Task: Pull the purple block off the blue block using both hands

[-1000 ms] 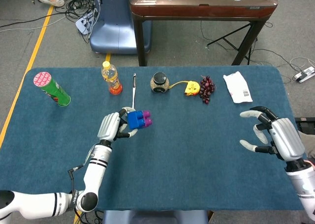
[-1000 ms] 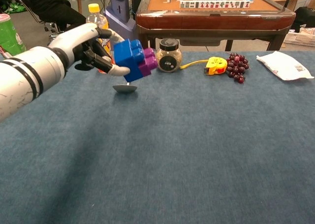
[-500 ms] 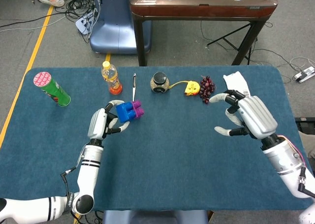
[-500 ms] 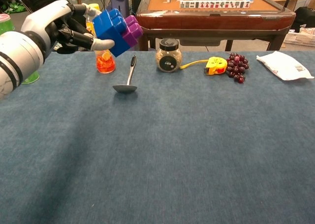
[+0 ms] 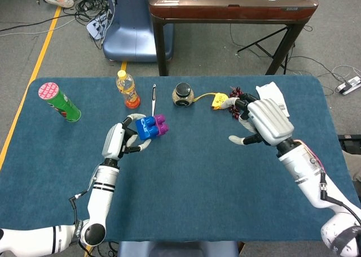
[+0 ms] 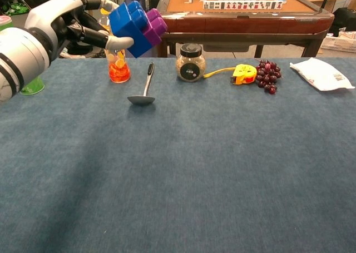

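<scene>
My left hand holds the blue block raised above the table, fingers wrapped around its left side. The purple block is stuck to the blue one's right side, pointing toward the right arm. My right hand hovers over the table's right half with fingers spread and nothing in them, some way from the blocks. It shows only in the head view.
Along the far edge stand a green can, an orange bottle, a spoon, a small jar, a yellow tape measure, grapes and a white packet.
My right hand has swung left and forward across the table toward the blocks. My left hand lifted the joined blocks higher and shifted them slightly left.
</scene>
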